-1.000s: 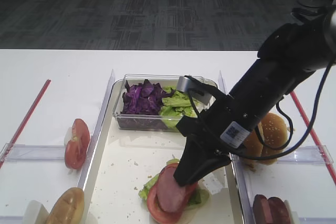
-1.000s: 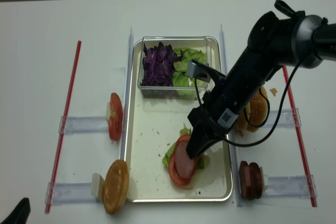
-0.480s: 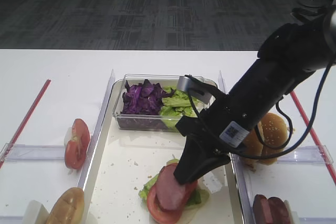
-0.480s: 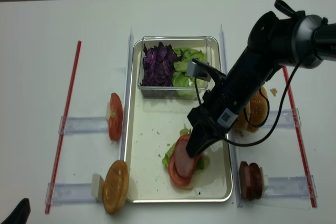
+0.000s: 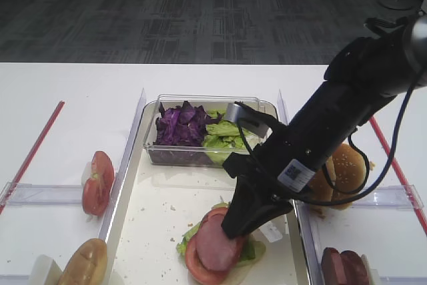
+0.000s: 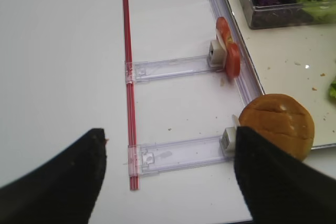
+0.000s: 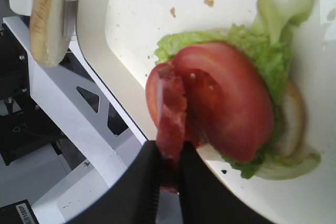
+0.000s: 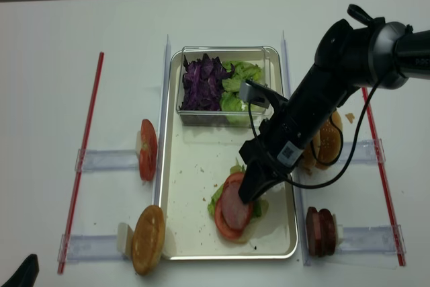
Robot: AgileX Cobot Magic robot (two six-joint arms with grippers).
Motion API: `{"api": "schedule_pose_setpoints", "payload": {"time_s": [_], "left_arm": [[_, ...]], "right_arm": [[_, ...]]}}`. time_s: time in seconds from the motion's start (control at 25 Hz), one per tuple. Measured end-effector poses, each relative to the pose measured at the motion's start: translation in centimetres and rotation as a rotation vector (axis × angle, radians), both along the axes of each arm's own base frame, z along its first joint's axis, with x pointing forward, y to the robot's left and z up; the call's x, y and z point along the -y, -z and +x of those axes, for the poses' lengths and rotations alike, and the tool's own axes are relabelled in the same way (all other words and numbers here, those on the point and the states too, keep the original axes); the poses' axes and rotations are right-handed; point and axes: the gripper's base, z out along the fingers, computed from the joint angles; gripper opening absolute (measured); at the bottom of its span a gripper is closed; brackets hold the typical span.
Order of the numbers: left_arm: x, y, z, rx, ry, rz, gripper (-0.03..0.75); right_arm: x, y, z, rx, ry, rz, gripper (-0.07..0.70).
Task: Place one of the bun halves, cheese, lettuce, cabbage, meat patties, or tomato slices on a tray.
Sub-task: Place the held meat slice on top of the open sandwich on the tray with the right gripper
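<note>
A pinkish meat patty (image 7: 170, 114) stood on edge between the pinched-together fingers (image 7: 149, 184) of the right gripper (image 5: 235, 223), clamped at its upper rim and leaning against a tomato slice (image 7: 231, 103). That slice lay on lettuce (image 7: 268, 56) over a pale bun base (image 7: 294, 119) near the front right of the tray (image 8: 195, 166), so the patty was over the stack and touching it while gripped. At the back of the tray a clear plastic box (image 5: 200, 155) held purple cabbage (image 5: 179, 123) beside more lettuce. Off the tray's right rim sat sesame bun halves (image 8: 329, 140) and two more meat patties (image 8: 320, 230) in a holder; off its left rim stood tomato slices (image 8: 148, 148) and another bun half (image 8: 148, 237). The left gripper (image 6: 168, 177) hung over the bare table left of the tray, its two dark fingers (image 6: 58, 182) spread wide apart with nothing between them.
</note>
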Motion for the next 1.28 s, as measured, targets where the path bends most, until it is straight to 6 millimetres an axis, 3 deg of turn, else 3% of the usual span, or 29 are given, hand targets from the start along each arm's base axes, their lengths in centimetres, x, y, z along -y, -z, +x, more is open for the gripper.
{"api": "schedule_pose_setpoints", "payload": {"time_s": [0.4,0.64,1.28], "left_arm": [[0.0,0.0,0.0,0.0,0.0,0.0,0.473],[0.0,0.0,0.0,0.0,-0.004,-0.006,0.473],[0.0,0.0,0.0,0.0,-0.004,-0.006,0.473]], "right_arm": [[0.01,0.07,0.12,0.011,0.009,-0.005,0.211],[0.02,0.18,0.31,0.029,0.023,-0.014,0.303],[0.0,0.2,0.4,0.036,0.03,-0.015,0.356]]}}
